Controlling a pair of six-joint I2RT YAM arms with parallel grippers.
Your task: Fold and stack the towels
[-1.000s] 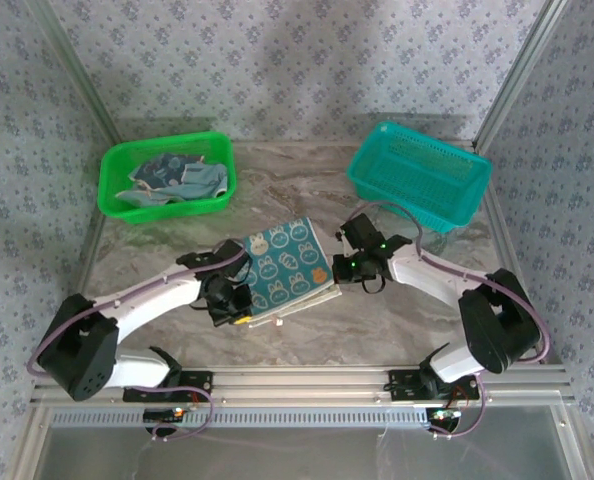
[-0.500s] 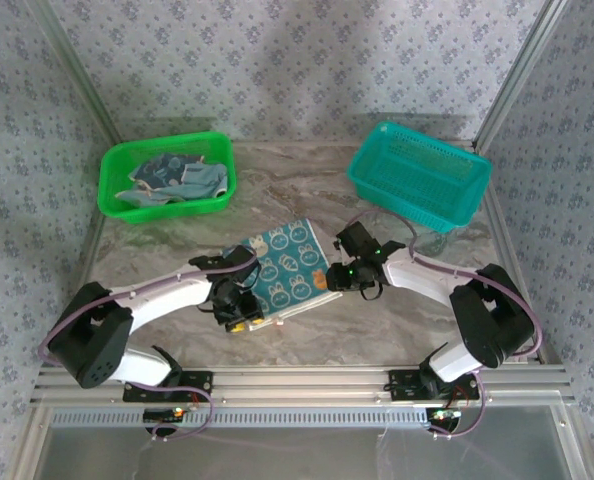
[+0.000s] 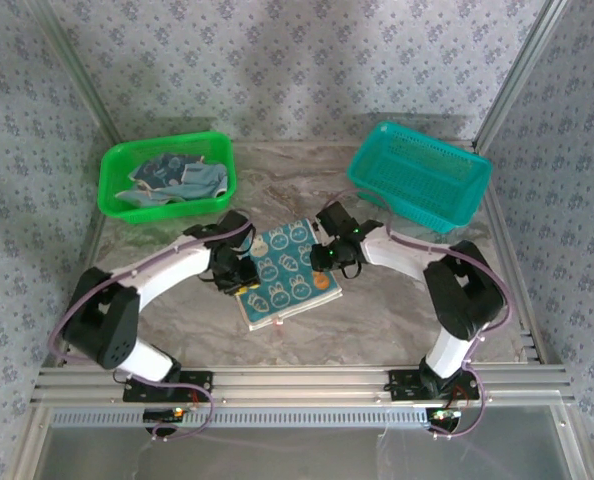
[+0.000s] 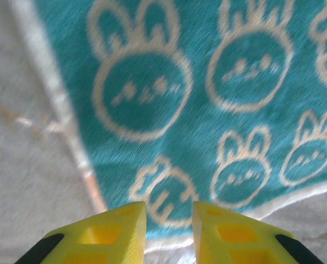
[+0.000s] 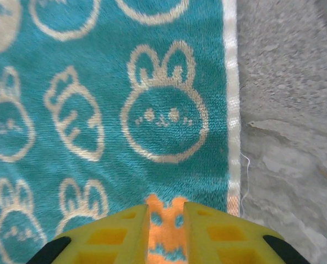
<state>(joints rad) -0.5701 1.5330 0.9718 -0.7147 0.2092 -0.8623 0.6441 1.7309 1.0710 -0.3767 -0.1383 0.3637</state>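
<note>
Green basket [image 3: 112, 165] far left of the desk [image 3: 397, 310] holds loose towels [image 3: 172, 178], crumpled, not yet folded. Left arm [image 3: 162, 275] reaches from its near-left base up and inward, wrist tipped down. Left gripper [image 3: 241, 275] sits at the left edge of the folded towel [image 3: 292, 280]. On the left wrist camera the jaws are parted by a narrow gap, with the white hem showing through it and nothing pinched.

The folded towel lies flat mid-desk between the two grippers, bunny print up.

Right arm [image 3: 402, 250] has its elbow high near the right side and its forearm running left and low. Right gripper [image 3: 327, 258] is over the towel's far-right part. Its jaws are also a narrow gap apart, over an orange patch just inside the hem, gripping nothing.

Teal basket [image 3: 457, 170] far right looks empty.

Step, as I read it: fold on this towel looks done, so it's either being smoothed or about to be shifted to a stack spot. Next move likely needs both jaws to catch all layers at the edges and lift together, or the fold opens. After that, fetch another from the green basket
</note>
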